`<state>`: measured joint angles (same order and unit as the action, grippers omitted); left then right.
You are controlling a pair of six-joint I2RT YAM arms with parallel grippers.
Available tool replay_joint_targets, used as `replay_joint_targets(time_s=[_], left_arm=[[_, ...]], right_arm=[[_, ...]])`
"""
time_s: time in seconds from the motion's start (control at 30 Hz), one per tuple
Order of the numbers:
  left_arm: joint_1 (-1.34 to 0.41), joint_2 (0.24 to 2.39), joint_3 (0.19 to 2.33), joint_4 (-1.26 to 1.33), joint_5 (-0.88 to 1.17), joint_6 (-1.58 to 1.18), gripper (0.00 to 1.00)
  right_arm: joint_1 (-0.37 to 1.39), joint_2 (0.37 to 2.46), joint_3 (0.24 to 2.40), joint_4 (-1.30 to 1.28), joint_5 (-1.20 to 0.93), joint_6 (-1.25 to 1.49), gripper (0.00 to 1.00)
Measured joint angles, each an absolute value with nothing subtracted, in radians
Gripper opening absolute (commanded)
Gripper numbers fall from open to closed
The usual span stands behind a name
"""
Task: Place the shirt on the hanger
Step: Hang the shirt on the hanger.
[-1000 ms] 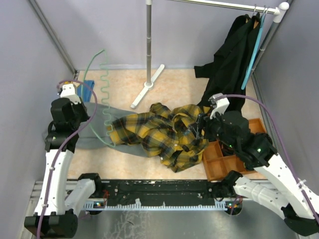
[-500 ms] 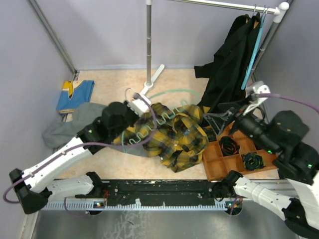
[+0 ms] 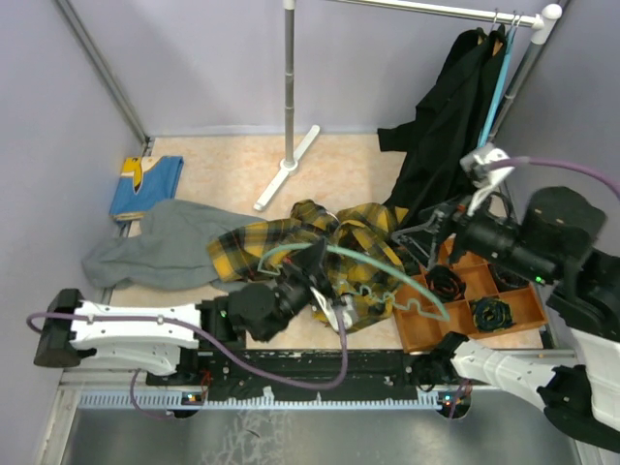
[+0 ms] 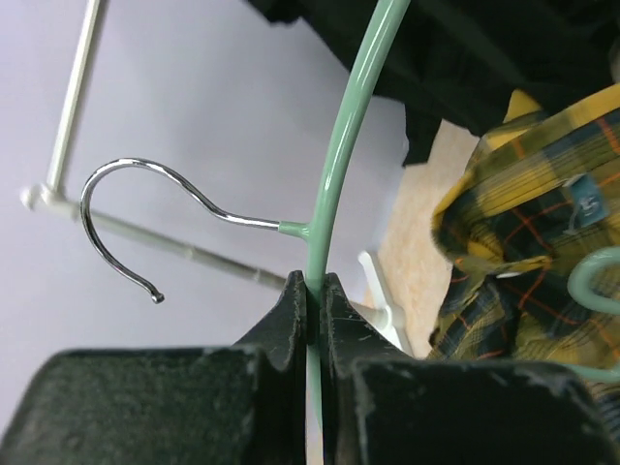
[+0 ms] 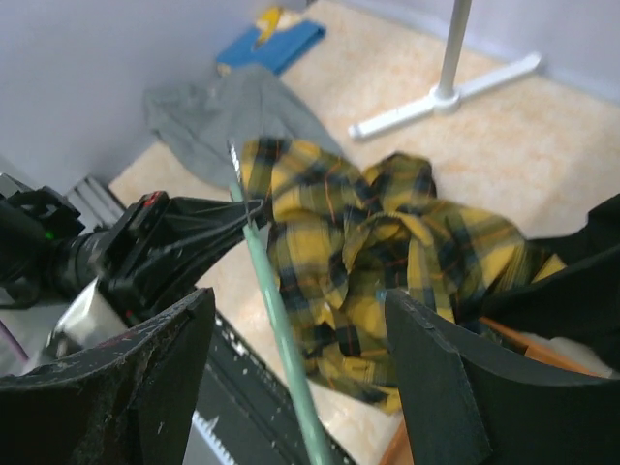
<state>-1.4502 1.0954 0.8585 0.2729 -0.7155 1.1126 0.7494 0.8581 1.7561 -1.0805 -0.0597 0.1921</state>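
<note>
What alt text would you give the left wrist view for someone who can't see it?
The left gripper is shut on the pale green hanger just beside its metal hook. The yellow plaid shirt lies crumpled at the right, a black garment above it.

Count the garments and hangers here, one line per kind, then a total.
Garments: 3 (plaid shirt, grey one, black one on the rail)
Hangers: 3 (green hanger in the left gripper, teal one and the black garment's on the rail)
Total: 6
Not counted: the blue item far left; I cannot tell what it is.
</note>
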Motion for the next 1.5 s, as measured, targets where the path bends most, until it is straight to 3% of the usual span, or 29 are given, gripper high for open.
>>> replay_joint_targets(time_s=[0.1,0.33,0.73,1.23,1.37,1.5], left_arm=[[-1.534,1.147,0.771,0.469,-0.733,1.311,0.0],[-1.567,1.202,0.748,0.606,-0.742,1.486,0.0],[-1.583,1.239,0.844,0.589,-0.736,1.492,0.0],[-1.597,1.266,0.873,0.471,-0.694,1.407,0.0],[-1.599,1.266,0.873,0.467,-0.69,1.401,0.0],[-1.604,1.266,0.873,0.465,-0.69,1.394,0.01]], right_arm=[[0.749,0.907,1.733,-1.122,-0.099,0.198,0.71],[0.749,0.931,1.587,-1.16,-0.253,0.2,0.67],[0.749,0.807,1.291,-1.098,-0.374,0.098,0.51],[0.749,0.765,1.269,-1.041,-0.427,0.02,0.43],[0.749,0.766,1.266,-1.039,-0.428,0.015,0.35],[0.749,0.771,1.261,-1.039,-0.429,0.005,0.13]])
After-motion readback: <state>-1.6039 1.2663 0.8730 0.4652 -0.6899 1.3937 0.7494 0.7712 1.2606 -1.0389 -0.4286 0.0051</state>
